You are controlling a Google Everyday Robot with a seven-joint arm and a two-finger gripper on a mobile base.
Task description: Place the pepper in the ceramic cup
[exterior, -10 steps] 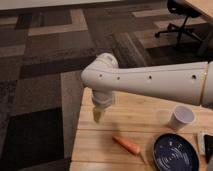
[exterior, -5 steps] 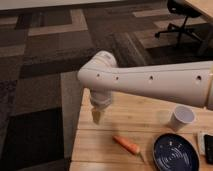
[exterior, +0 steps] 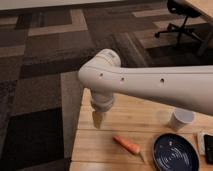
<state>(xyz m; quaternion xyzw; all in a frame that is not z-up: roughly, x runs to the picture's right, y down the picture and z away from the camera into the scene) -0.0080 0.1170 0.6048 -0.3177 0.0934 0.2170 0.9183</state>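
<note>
Above table (exterior: 150,112) edge: gripper (exterior: 98,120), fingers spread | pepper (exterior: 126,145) beside blue plate (exterior: 156,150) | cup (exterior: 181,120) apart

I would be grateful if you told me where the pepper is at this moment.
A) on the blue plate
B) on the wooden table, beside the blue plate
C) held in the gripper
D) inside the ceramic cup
B: the pepper lies on the wooden table, just picture-left of the blue plate and apart from the ceramic cup. The gripper hangs empty over the table, above and picture-left of the pepper.
</note>
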